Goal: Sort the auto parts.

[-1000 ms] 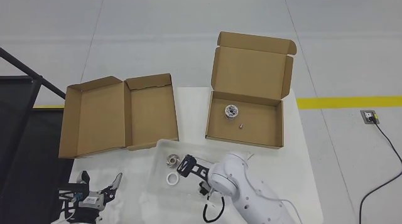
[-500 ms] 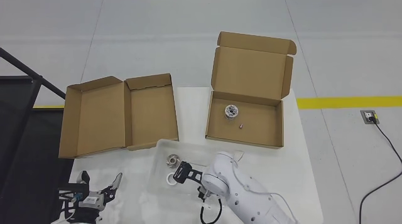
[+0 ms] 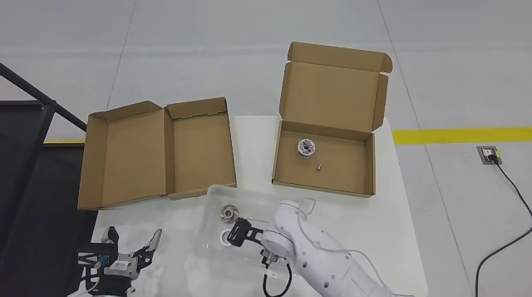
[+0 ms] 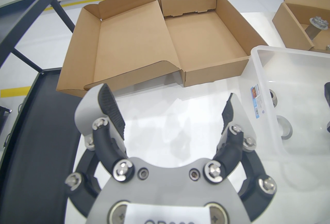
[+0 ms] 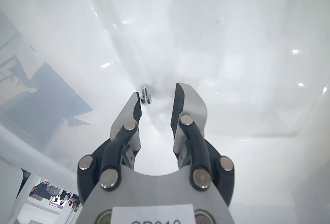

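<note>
White tabletop (image 3: 399,214) lies under everything, and on its near side stands a clear plastic bin (image 5: 232,29). On the bin's floor lies a small silver bolt (image 5: 145,94), threaded end pointing away from me. My right pincer (image 5: 157,96) is low inside the bin with its jaws parted and nothing held. The bolt sits just beside the tip of one finger (image 5: 135,106), at the mouth of the gap; I cannot tell whether they touch. Farther along the bin rest a flanged grey metal bushing (image 3: 226,210) and a pale metal ring (image 4: 285,127). My left pincer (image 4: 167,96) hangs over bare table beside the bin's outer wall, spread wide and empty. Beyond it lies a brown cardboard box (image 4: 206,36), folded out flat. Across the table stands a second cardboard box with an upright lid (image 3: 349,168), holding a toothed metal part (image 3: 307,146) and a tiny fastener (image 3: 317,164).
</note>
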